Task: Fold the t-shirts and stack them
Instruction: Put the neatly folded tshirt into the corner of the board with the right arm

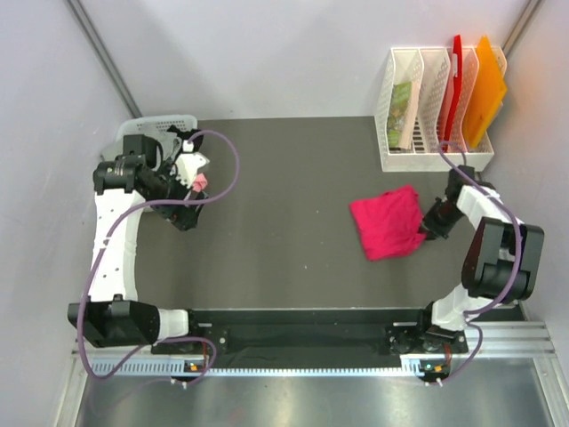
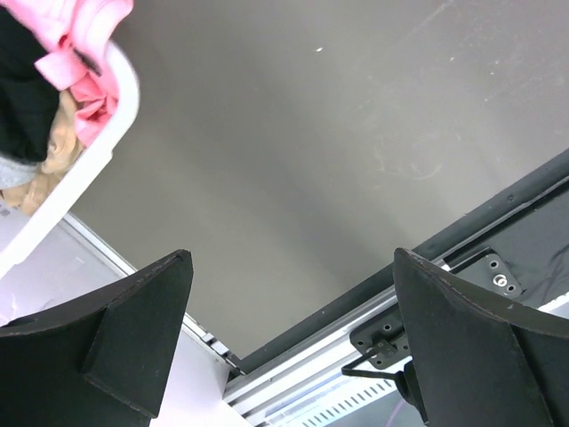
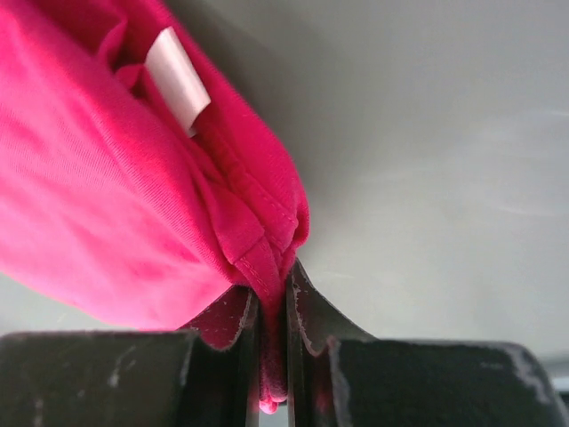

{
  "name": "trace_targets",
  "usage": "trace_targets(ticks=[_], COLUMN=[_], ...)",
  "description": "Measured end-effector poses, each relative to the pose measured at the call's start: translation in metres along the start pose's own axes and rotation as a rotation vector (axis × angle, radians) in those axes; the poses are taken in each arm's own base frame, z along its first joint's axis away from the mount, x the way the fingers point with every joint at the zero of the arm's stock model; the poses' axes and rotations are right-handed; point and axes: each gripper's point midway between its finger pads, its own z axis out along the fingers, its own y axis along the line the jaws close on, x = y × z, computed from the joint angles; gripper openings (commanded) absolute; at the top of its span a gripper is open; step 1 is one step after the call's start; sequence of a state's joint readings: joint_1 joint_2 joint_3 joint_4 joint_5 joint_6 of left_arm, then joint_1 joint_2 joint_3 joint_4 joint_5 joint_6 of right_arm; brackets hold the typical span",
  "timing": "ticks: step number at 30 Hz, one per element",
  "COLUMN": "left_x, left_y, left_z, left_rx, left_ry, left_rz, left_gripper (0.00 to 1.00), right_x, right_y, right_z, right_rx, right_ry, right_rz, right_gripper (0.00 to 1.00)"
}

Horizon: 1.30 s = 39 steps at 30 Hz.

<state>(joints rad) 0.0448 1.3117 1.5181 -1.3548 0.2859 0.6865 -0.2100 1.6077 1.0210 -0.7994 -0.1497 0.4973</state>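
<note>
Right gripper (image 3: 274,307) pinched tight on the hem of the crimson t-shirt (image 1: 388,222), shirt bunched on the table (image 1: 284,178) right of centre, left gripper (image 2: 291,267) gaping wide beside the white basket (image 2: 102,151), far left

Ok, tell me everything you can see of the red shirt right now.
The red shirt is crimson knit cloth, folded into a rough, bunched square. It lies on the dark table, right of centre. A white label shows near a stitched hem. The right gripper is shut on its right edge.
</note>
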Motion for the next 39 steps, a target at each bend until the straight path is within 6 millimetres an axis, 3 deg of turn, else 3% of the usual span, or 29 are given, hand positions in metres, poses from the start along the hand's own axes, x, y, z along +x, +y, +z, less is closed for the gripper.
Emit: trace_targets(ticks=[6,9,14,19,23,33,35,39], left_x=[0.013,0.026,0.041,0.043,0.043,0.040,0.040,0.038], left_y=[0.023,0.040,0.058,0.061,0.062,0.064,0.064,0.065], left_z=[-0.007,-0.011,-0.014,-0.014,-0.010,-0.011,-0.012,-0.013], left_rx=[-0.023,-0.047,-0.068,-0.068,-0.053,-0.055,-0.056,-0.061], left_ry=[-0.029,-0.028,-0.023,-0.024,-0.024,-0.032,-0.032,-0.037], left_rz=[-0.032,-0.055,-0.068,-0.050,-0.045,-0.039,-0.039,-0.035], left_gripper=[0.99,0.99,0.99,0.99,0.99,0.99,0.99,0.99], right_x=[-0.019,-0.027,-0.042,-0.061,-0.060,-0.050,-0.046,-0.036], right_y=[-0.070,-0.091,-0.104,-0.119,-0.138,-0.184,-0.190,-0.199], right_z=[-0.024,-0.034,-0.041,-0.034,-0.029,-0.043,-0.043,-0.045], right_rx=[0.208,0.283,0.353,0.425,0.505,0.718,0.742,0.782], right_ry=[-0.062,-0.086,-0.105,-0.099,-0.076,-0.104,-0.097,-0.071], right_rz=[0.110,0.139,0.152,0.177,0.202,0.264,0.271,0.281], right_gripper=[0.00,0.00,0.00,0.00,0.00,0.00,0.07,0.41])
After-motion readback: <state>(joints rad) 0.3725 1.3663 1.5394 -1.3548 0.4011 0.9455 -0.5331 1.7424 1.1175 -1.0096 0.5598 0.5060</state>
